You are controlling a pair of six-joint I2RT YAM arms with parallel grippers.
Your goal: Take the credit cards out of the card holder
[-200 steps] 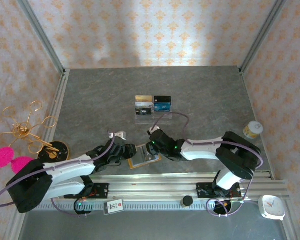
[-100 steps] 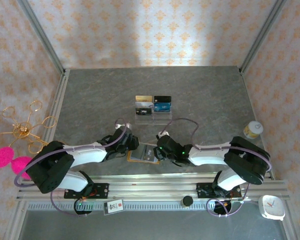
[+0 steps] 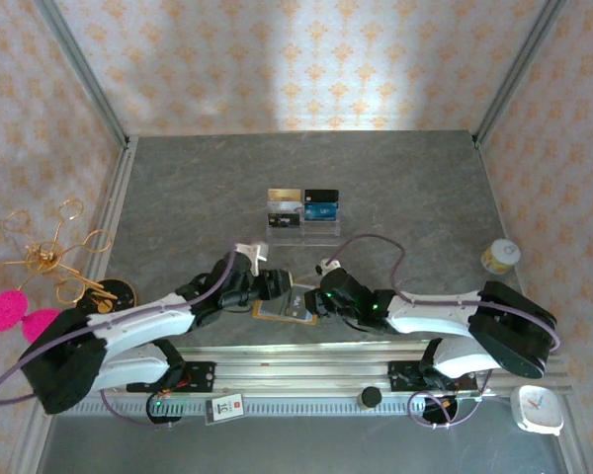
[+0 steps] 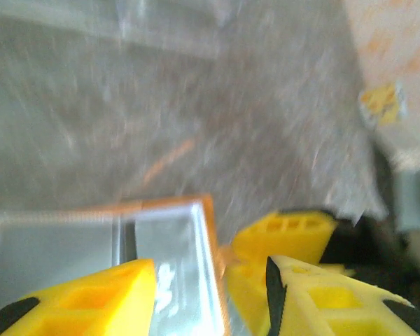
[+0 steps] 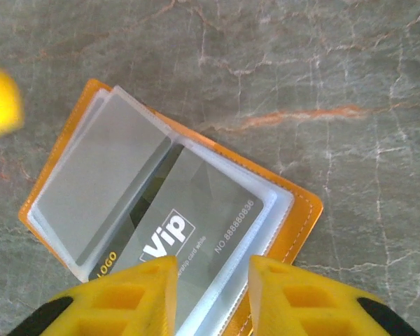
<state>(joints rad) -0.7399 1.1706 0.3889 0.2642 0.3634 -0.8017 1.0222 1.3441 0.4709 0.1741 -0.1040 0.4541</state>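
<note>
Lying open on the table (image 3: 395, 188), the card holder (image 5: 294, 220) has been turned slightly; the left gripper (image 4: 210, 269) has been swung over its edge, jaws widened; the right gripper (image 5: 211, 266), jaws narrowly parted, is held over the VIP card (image 5: 196, 203), not yet drawn out.

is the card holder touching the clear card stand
Apart. The top external view shows a stretch of bare table between the open card holder, which lies near the arms, and the clear stand farther back.

The card holder (image 5: 299, 213) is orange, its card (image 5: 196, 210) grey with white "Vip" lettering; the table (image 5: 350, 77) is grey marble veined orange, the wallpaper (image 3: 306, 59) cream with orange motifs.
</note>
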